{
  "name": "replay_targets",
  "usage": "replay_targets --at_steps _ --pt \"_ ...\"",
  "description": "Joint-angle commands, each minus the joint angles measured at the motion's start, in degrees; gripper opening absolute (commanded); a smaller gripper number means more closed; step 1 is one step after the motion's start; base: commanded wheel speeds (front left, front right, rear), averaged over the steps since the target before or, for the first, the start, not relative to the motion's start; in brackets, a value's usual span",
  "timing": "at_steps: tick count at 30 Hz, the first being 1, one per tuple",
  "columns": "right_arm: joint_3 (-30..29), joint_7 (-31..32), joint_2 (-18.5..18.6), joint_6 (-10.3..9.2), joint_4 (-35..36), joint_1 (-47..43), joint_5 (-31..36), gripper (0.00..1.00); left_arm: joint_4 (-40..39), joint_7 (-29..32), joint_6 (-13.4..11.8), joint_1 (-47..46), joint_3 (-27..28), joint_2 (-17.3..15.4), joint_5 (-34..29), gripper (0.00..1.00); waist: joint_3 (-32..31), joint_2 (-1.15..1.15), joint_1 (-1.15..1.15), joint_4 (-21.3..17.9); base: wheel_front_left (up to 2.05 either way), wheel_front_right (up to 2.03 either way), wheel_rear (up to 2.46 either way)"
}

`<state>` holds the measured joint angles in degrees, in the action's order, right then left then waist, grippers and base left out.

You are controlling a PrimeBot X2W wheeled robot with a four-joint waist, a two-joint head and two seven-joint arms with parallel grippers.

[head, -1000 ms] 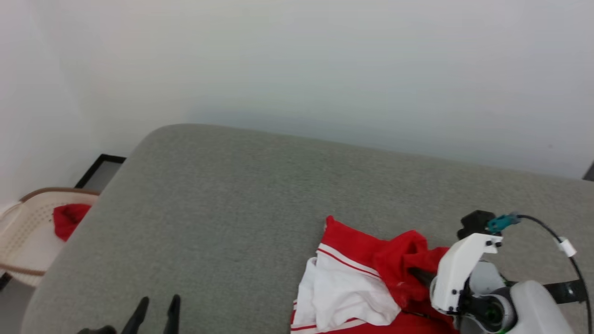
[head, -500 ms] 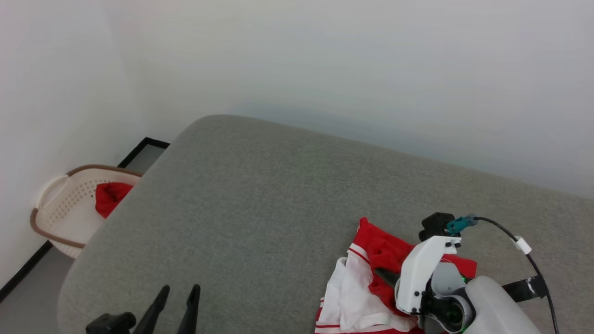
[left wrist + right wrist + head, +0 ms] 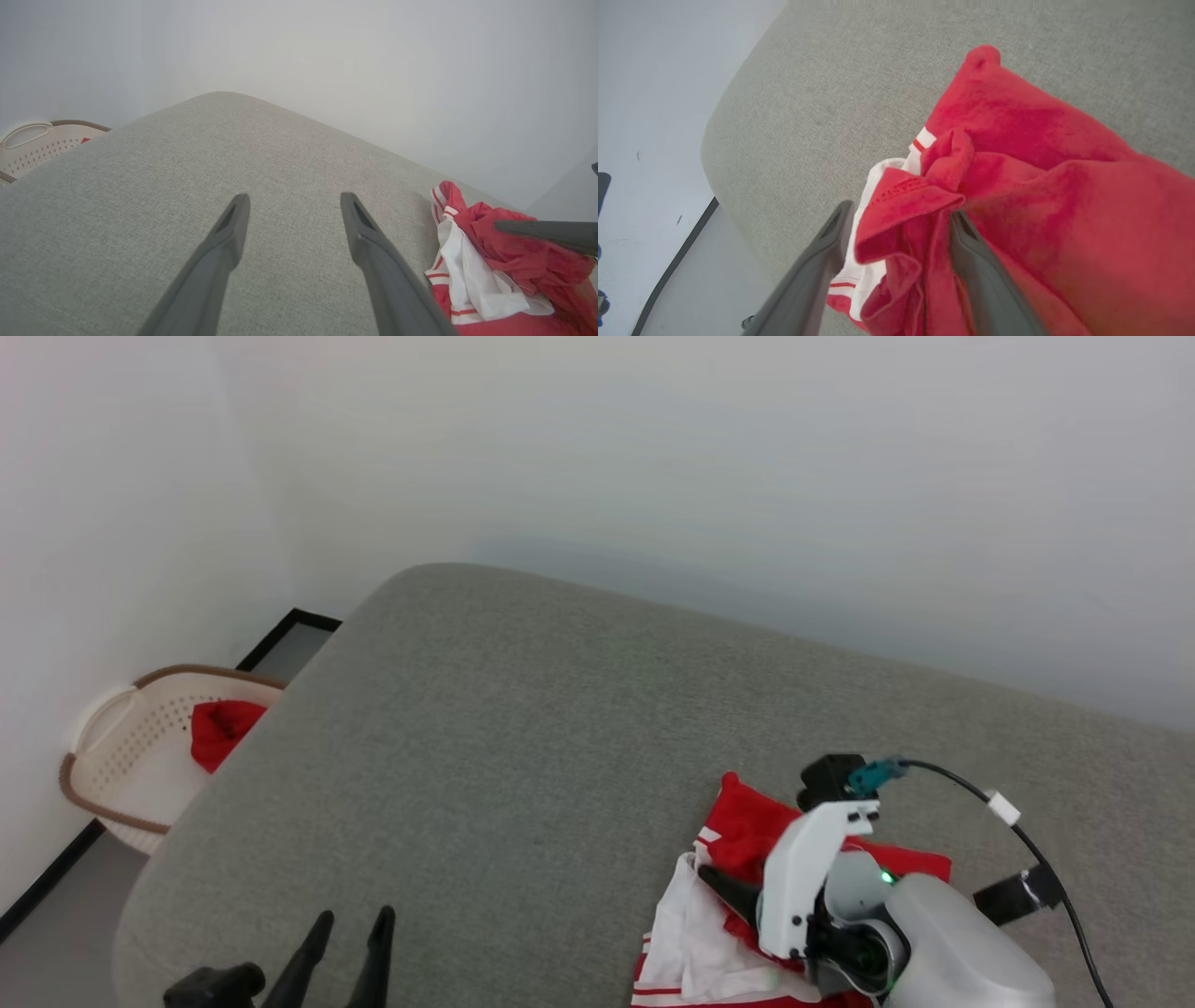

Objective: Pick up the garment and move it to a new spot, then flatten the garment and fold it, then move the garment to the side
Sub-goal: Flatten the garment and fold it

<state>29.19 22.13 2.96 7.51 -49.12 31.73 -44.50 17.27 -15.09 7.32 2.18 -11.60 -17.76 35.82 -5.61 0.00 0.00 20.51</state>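
Observation:
The garment [image 3: 742, 821], red with white panels and striped trim, lies crumpled on the grey cushion near its front right. My right gripper [image 3: 726, 889] hangs low over it. In the right wrist view my right gripper [image 3: 900, 215] is open, its fingers spread, and a raised red fold of the garment [image 3: 1041, 154] stands loosely between them. My left gripper [image 3: 353, 926] is open above bare cushion at the lower left, well apart from the cloth. The left wrist view has my left gripper [image 3: 294, 200] with nothing between its fingers, and the garment [image 3: 467, 252] at the right.
The grey cushion [image 3: 523, 728] stretches wide to the left of the garment, with its rounded corner at the far left. Past that edge, on the floor, stands a pale perforated basket [image 3: 103, 747] with a small red cloth bundle [image 3: 219, 728] inside. A white wall rises behind.
The head camera turned, shifting the whole picture to the right. My right gripper has opened off the red fold and moved a little to the left. The left gripper has kept still.

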Motion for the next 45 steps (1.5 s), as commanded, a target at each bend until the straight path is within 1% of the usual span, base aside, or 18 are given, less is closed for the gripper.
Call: replay_targets --at_steps 1,6,8,13,17,23,29,32,40,45 --pt "1.13 -0.53 -0.13 -0.04 0.11 0.95 -1.10 1.00 0.05 -0.05 0.18 0.14 0.48 0.12 0.23 1.00 -0.16 0.00 0.00 -0.61 0.00 0.00 0.00" --pt "3.74 -1.60 -0.14 -0.04 1.53 2.59 -3.27 1.00 -0.36 -0.05 0.19 1.08 1.66 0.13 0.31 1.00 -0.38 0.00 0.00 -2.54 0.00 0.00 0.00" --pt "3.95 -2.24 -0.11 -0.04 2.44 3.04 -3.89 1.00 -0.52 -0.05 0.19 1.49 2.02 0.07 0.01 1.00 -0.47 0.00 0.00 -3.45 0.00 0.00 0.00" --pt "3.53 -4.77 0.21 -0.04 5.32 3.58 -2.74 1.00 -1.51 -0.05 0.19 2.38 3.72 0.32 -0.70 1.00 -0.49 0.00 0.00 -6.61 0.00 0.00 0.00" --pt "3.01 -7.85 3.37 -0.04 9.93 1.94 -1.43 1.00 -2.60 -0.05 0.19 3.34 5.27 0.56 -1.43 1.00 -0.40 0.00 0.00 -9.66 0.00 0.00 0.00" --pt "1.47 -14.10 10.00 -0.04 17.61 -1.37 1.19 1.00 -4.41 -0.03 0.19 4.63 7.26 0.75 -3.04 1.00 -0.12 0.00 0.00 -14.08 0.00 0.00 0.00" --pt "-0.83 -20.96 16.27 -0.04 23.56 -5.77 3.99 1.00 -5.61 -0.03 0.19 5.33 8.95 0.52 -3.80 1.00 -0.16 0.00 0.00 -17.31 0.00 0.00 0.00" --pt "-2.69 -24.61 18.75 -0.04 25.34 -8.44 5.91 1.00 -6.00 -0.03 0.18 5.76 9.38 0.22 -4.20 1.00 -0.41 0.00 0.00 -18.30 0.00 0.00 0.00" --pt "-7.66 -31.30 22.46 -0.04 28.39 -15.50 9.44 1.00 -7.04 -0.03 0.18 7.14 10.80 -1.07 -4.92 1.00 -1.01 0.00 0.00 -20.12 0.00 0.00 0.00" --pt "-11.52 -33.70 23.37 -0.04 28.78 -19.46 11.60 1.00 -7.58 -0.03 0.18 7.72 11.39 -1.67 -5.39 1.00 -1.46 0.00 0.00 -20.53 0.00 0.00 0.00"
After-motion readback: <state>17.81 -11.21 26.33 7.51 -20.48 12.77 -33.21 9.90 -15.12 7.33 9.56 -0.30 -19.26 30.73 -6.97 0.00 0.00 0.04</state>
